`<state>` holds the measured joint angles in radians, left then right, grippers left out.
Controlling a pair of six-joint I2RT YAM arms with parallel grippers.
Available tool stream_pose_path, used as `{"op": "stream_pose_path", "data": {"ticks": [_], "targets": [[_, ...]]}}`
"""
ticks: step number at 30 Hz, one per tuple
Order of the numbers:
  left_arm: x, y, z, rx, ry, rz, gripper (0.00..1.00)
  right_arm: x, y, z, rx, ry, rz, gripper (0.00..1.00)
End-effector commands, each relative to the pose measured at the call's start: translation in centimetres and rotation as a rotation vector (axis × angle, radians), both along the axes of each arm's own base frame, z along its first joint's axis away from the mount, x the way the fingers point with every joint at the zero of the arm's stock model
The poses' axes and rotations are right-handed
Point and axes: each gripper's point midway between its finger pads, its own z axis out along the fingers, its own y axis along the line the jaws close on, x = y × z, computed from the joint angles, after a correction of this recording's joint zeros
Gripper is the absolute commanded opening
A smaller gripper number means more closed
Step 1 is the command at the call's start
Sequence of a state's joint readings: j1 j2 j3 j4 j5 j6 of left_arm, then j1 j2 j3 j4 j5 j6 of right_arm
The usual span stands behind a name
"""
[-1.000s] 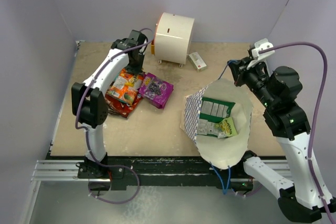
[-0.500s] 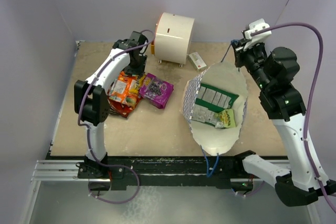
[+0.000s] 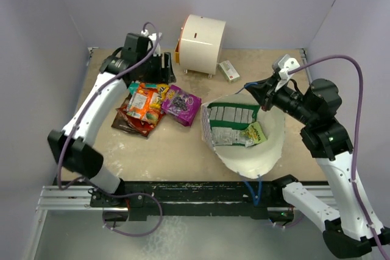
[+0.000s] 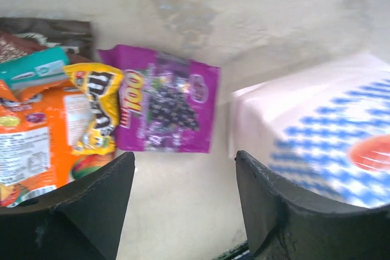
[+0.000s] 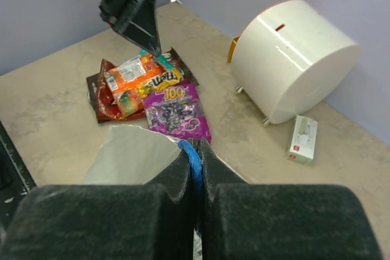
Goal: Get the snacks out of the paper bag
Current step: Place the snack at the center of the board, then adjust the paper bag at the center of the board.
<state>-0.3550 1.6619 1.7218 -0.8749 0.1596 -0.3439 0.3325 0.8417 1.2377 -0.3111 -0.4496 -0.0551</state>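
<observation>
The paper bag (image 3: 275, 144) lies open at the right. A green-and-white packet (image 3: 228, 123) and a tiny yellow-green one (image 3: 256, 133) show inside it. My right gripper (image 3: 261, 94) is shut on its blue string handle (image 5: 194, 156) at the far rim. On the table to the left, snacks lie in a pile: orange (image 3: 144, 103), purple (image 3: 181, 103), dark brown (image 3: 130, 123) and a yellow packet (image 3: 161, 89). My left gripper (image 3: 159, 68) hangs open and empty behind the pile. In the left wrist view its fingers (image 4: 91, 199) frame bare table below the purple packet (image 4: 164, 108), with the bag's checked side (image 4: 329, 132) at right.
A white cylindrical appliance (image 3: 201, 44) stands at the back centre, with a small white box (image 3: 229, 70) to its right. Purple walls close the table on the left, back and right. The black rail of the arm bases (image 3: 183, 190) runs along the near edge.
My left gripper has opened and drawn up and back from the snack pile. My right gripper has swung down and left with the handle, and the bag's mouth has shifted left.
</observation>
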Motion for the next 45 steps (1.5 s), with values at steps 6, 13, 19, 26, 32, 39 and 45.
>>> {"op": "stream_pose_path", "data": {"ticks": [6,13,19,26,32,39,45], "targets": [[-9.9,-7.4,9.7,-0.325,-0.268,-0.226,0.77,-0.5,0.4,0.6,0.075,0.044,0.011,0.0],[-15.0,-11.8,14.0,-0.414,-0.415,-0.346,0.8,1.5,-2.0,2.2,0.079,0.003,-0.166,0.0],[-15.2,-13.3,15.6,-0.436,-0.448,-0.379,0.8,3.8,-9.3,5.7,-0.042,-0.224,-0.56,0.0],[-15.6,-13.1,16.4,-0.432,-0.457,-0.398,0.8,7.8,-10.5,10.5,-0.387,-0.531,-0.646,0.0],[-16.3,-12.4,16.9,-0.434,-0.457,-0.396,0.8,9.6,-9.0,13.1,-0.497,-0.645,-0.597,0.0],[-16.5,-11.8,17.0,-0.414,-0.469,-0.395,0.8,8.6,-10.8,13.5,-0.482,-0.593,-0.679,0.0],[-16.7,-12.2,16.8,-0.422,-0.461,-0.42,0.81,4.7,-7.3,8.0,-0.256,-0.371,-0.428,0.0]]}}
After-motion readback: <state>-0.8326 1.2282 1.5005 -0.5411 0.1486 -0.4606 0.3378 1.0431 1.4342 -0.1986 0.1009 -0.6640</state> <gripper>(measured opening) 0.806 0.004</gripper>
